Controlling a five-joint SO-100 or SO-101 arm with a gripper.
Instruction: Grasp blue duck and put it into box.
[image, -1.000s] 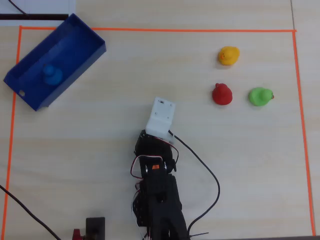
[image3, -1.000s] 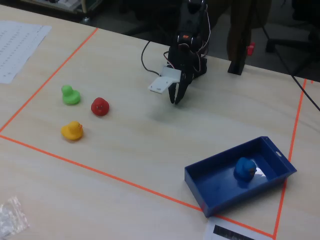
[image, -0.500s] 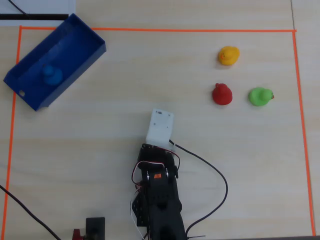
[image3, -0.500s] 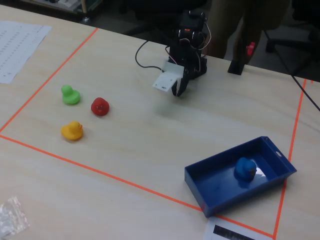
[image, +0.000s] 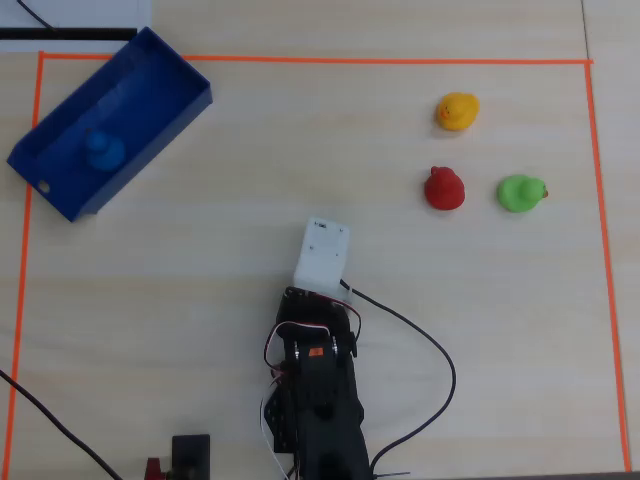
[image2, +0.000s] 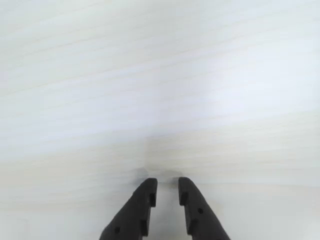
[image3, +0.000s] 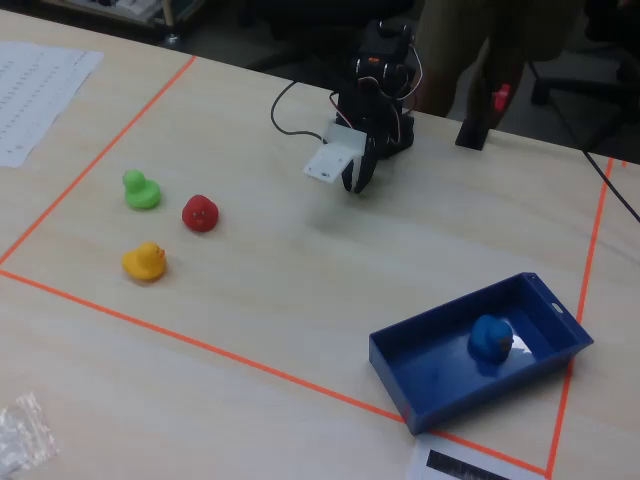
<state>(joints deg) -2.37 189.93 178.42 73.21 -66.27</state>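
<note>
The blue duck lies inside the box, a blue tray at the upper left of the overhead view. In the fixed view the duck sits towards the right end of the box. My gripper is empty, its two black fingers only a narrow gap apart, just above bare table. In the fixed view the gripper points down next to the arm base, far from the box. In the overhead view the white wrist camera housing hides it.
A yellow duck, a red duck and a green duck stand at the right of the overhead view. Orange tape frames the work area. A black cable loops right of the arm.
</note>
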